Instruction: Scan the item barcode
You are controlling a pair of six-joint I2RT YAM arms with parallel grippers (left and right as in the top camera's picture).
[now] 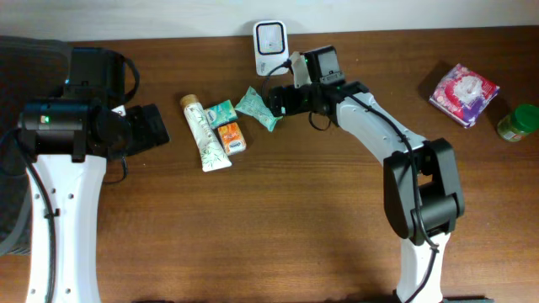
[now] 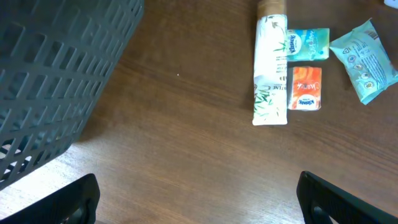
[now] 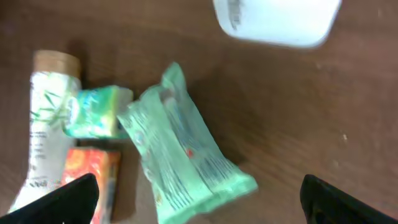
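Overhead, my right claw (image 1: 280, 99) hangs just beside the green packet (image 1: 255, 109) below the white scanner (image 1: 270, 38); right wrist, my fingertips (image 3: 65, 202) stand wide apart, so I should straddle the packet's middle squarely before closing.

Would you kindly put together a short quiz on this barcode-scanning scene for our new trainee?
1. True or false: the left gripper and the right gripper both stand open, and neither holds anything.
2. Which item lies nearest the right gripper?
A. the cork-capped tube
B. the green wipes packet
C. the pink package
3. In the overhead view, how many items lie clustered just below the white scanner?

Key: 1 true; 2 B; 3 four.
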